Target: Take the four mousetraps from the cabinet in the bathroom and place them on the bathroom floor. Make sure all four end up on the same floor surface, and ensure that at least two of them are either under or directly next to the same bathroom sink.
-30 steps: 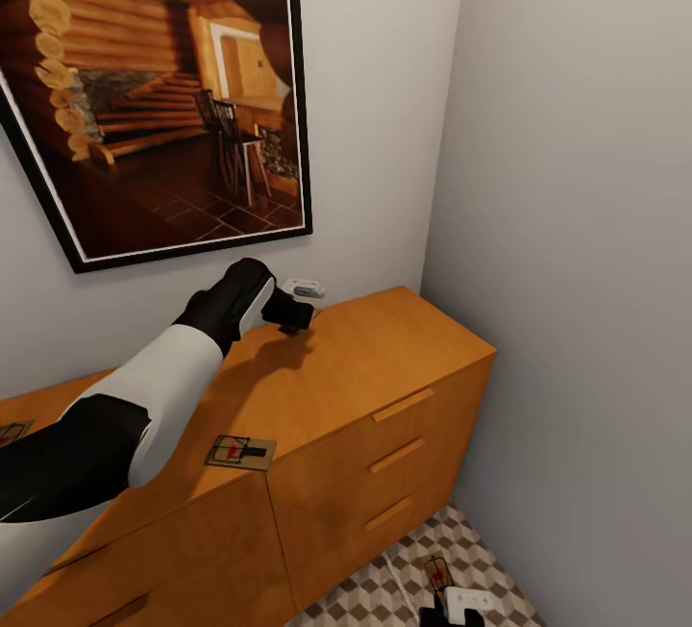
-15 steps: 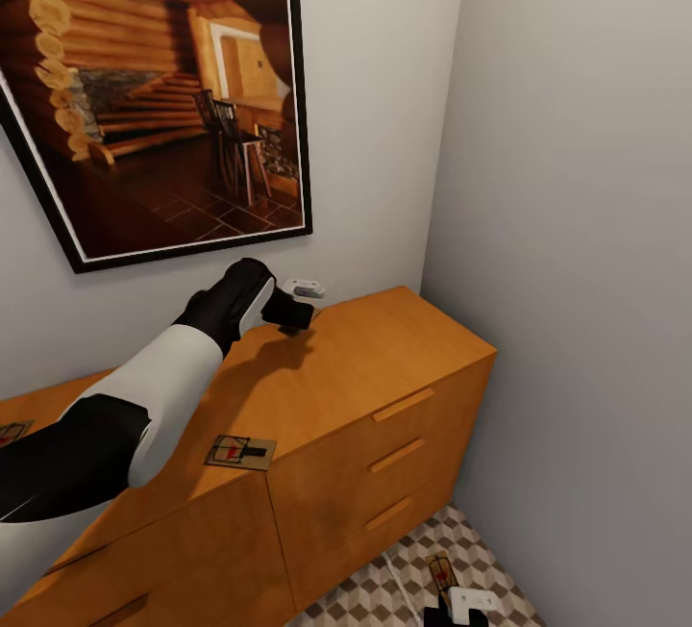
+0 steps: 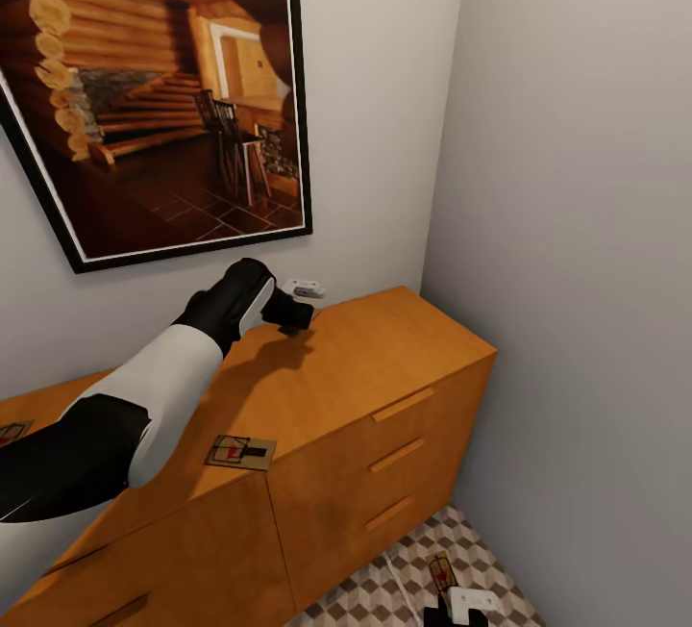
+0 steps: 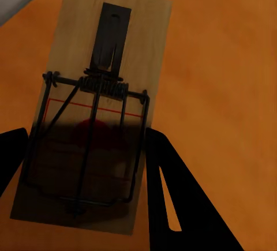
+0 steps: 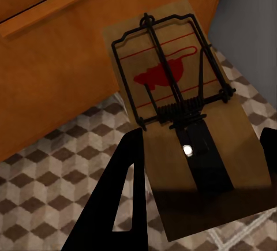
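My left gripper [image 3: 288,312] reaches to the back of the orange-brown cabinet [image 3: 384,348] top, close to the wall. In the left wrist view its fingers [image 4: 173,205] press both long edges of a mousetrap [image 4: 98,60] held up above the cabinet top. A second mousetrap [image 3: 240,452] lies near the cabinet's front edge, and a third [image 3: 12,433] at the far left. Low beside the cabinet's drawers, my right gripper [image 3: 447,610] is shut on a fourth mousetrap [image 3: 439,571] [image 5: 173,78], held tilted just above the cube-patterned floor [image 5: 52,176].
A large framed picture [image 3: 154,98] hangs on the wall above the cabinet. A small white fitting [image 3: 303,288] is part of my left gripper. The grey side wall [image 3: 577,271] closes off a narrow strip of floor [image 3: 375,598] to the cabinet's right.
The right gripper with its mousetrap has shifted slightly to the right at the bottom of the head view. The left arm has not moved.
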You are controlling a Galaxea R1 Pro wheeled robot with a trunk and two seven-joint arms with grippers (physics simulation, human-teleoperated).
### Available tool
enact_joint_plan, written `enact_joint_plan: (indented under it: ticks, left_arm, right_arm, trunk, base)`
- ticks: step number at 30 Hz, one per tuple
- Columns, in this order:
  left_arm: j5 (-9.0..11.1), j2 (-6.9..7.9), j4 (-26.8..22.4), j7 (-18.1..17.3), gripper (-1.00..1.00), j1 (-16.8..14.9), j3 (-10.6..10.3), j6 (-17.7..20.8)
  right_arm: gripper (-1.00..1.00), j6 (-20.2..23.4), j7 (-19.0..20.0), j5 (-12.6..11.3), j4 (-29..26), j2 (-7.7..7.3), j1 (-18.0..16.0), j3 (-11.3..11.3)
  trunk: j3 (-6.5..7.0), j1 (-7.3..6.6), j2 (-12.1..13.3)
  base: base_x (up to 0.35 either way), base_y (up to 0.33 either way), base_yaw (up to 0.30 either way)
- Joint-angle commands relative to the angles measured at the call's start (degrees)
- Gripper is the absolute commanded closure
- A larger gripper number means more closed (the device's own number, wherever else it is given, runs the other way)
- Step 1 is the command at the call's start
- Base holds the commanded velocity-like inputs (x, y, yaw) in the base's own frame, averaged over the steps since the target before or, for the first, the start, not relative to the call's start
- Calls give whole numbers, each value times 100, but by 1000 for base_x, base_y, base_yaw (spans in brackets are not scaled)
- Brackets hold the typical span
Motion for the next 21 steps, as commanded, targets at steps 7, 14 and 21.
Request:
enact_joint_plan:
  ticks: [7,14,21]
  left_arm:
    - [22,4,5,-6,100,-5,-24,20]
    - [22,24,13,-7,100,-5,-24,20]
    - [22,42,8,-8,100,-5,-24,20]
  right_arm:
    - [100,-10,-43,-31,2,10,-3,50]
    - [100,-10,-43,-31,2,10,-3,50]
    - [100,-10,-43,-31,2,10,-3,50]
  trunk:
    - [-9,0,-3]
    - [-37,0,-3]
    - [-71,0,-3]
  base:
    - [0,0,14]
    - [0,0,124]
    - [0,0,146]
